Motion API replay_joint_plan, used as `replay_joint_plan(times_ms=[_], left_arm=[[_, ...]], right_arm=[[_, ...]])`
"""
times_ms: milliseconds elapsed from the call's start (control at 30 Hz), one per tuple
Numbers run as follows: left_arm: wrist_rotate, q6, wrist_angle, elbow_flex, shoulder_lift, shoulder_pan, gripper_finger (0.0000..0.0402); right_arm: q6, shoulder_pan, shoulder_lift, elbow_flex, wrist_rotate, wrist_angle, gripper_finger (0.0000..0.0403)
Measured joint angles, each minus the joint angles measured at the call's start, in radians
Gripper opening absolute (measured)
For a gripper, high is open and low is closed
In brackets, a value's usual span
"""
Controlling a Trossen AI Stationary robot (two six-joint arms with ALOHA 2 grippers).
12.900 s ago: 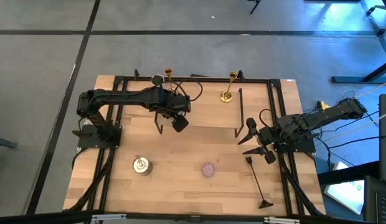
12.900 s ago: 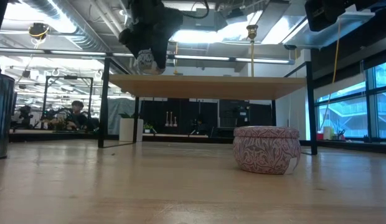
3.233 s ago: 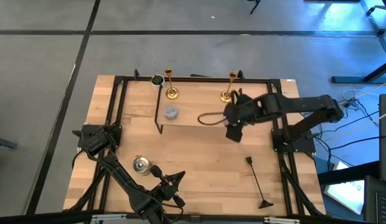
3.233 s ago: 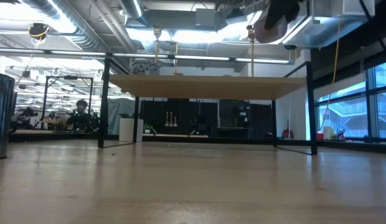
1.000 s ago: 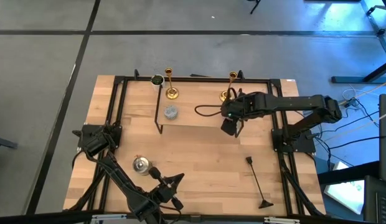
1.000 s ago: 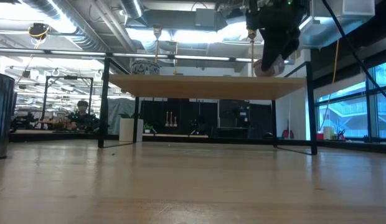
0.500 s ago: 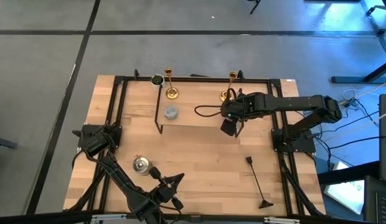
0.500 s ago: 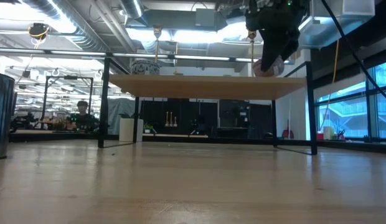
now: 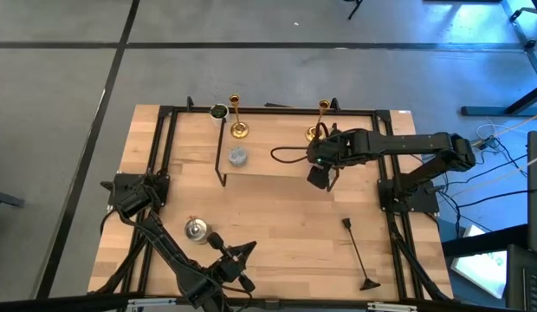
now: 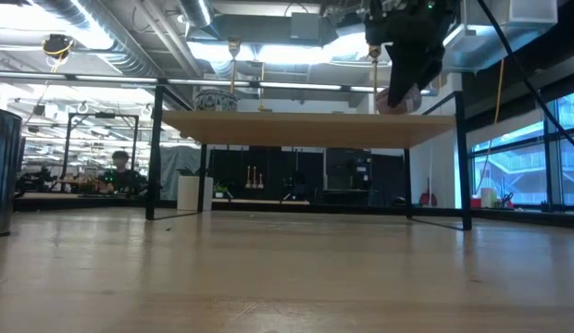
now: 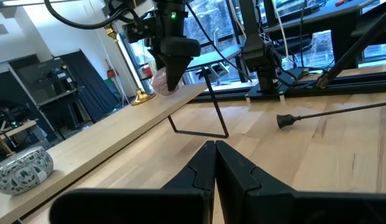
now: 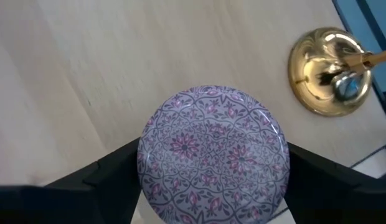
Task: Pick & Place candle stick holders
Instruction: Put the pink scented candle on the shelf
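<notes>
Since the opening frame, the pink candle is gone from the lower table and sits on the raised shelf (image 9: 277,147); the left arm, then reaching over the shelf, now is held folded at the table's near edge; over the last second nothing visibly shifts.

Item 1, right gripper (image 9: 319,173): poised over the shelf's right end, fingers spread about as wide as they go, one on each side of the pink candle (image 12: 213,154). Whether the pads touch the candle's rim cannot be told. Judged purpose: setting the candle down beside the right holder, or just letting go of it.

Item 2, left gripper (image 11: 215,163): parked well above the front of the table, fingers closed together, empty. It points across the table toward the shelf, evidently waiting.

Item 3, holders, pair: slim gold stems, round flared bases, small cup tops, highly polished. Left holder (image 9: 237,120) stands upright toward the shelf's left end, with the blue-grey candle (image 9: 238,156) near it. Right holder (image 9: 319,121) stands upright toward the shelf's right end, just beside the gripper; its domed base (image 12: 330,70) reflects the room. Neither is gripped.

Item 4, silver tin (image 9: 197,229): on the lower table, front left, well apart from the shelf.

Item 5, black snuffer-like tool (image 9: 357,254): lying flat, front right.
</notes>
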Motion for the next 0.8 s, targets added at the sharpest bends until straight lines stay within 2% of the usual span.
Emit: replay_joint_plan(times_ms=[800], left_arm=[[0.0,0.0,0.0,0.0,0.0,0.0,0.0006]], right_arm=[[-0.004,-0.001,0.0,0.0,-0.012,-0.012,0.0325]])
